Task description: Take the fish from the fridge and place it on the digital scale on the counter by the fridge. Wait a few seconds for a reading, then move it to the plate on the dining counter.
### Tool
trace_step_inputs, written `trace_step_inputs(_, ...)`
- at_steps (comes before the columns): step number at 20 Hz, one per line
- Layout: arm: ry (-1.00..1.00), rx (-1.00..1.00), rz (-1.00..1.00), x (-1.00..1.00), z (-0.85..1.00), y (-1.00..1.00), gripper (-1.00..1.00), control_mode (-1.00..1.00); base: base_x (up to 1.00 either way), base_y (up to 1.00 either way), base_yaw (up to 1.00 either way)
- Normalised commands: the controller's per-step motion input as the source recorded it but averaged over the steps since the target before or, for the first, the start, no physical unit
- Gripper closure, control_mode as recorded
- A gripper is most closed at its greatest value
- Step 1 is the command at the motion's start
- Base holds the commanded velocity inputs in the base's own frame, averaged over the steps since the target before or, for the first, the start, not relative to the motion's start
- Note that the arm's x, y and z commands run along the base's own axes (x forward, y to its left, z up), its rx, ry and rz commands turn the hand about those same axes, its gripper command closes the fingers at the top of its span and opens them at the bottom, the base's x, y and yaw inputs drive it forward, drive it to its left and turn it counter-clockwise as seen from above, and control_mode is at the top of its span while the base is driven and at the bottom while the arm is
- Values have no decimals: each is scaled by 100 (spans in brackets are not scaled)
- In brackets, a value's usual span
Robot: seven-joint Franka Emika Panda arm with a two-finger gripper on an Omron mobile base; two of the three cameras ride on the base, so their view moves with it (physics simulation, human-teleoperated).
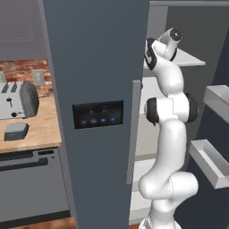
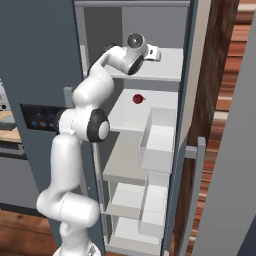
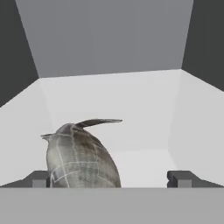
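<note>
The fish [image 3: 81, 157], dark grey-silver with a thin curved fin, lies on a white shelf inside the fridge [image 1: 97, 67]. My gripper [image 3: 111, 179] is open just in front of it. The fish sits between the two fingertips [image 3: 39, 178], closer to the left one and apart from the right. The arm reaches up to the fridge's top shelf [image 2: 170, 65], where the hand [image 2: 150, 52] rests above it. The digital scale [image 1: 16, 131] is a small dark slab on the wooden counter [image 1: 40, 134] left of the fridge. The plate and the dining counter are out of view.
A silver toaster [image 1: 18, 99] stands behind the scale against the brick wall. A small red item [image 2: 138, 98] lies on the second fridge shelf. White door bins [image 1: 210, 163] jut out at the arm's right. The shut door carries the dark control panel [image 1: 97, 114].
</note>
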Motion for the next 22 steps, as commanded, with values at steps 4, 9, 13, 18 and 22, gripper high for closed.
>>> trace_step_inputs(4,16,2,0,31,-51,5,100,-100,0,0,0)
trace_step_inputs(9,19,2,0,23,-62,12,100,-100,0,0,0)
trace_step_inputs(13,10,1,0,1,-62,10,100,-100,0,0,0)
trace_step_inputs(18,-5,2,0,-45,-35,4,100,-100,0,0,0)
trace_step_inputs(22,-21,2,0,-97,-17,0,100,-100,0,0,0)
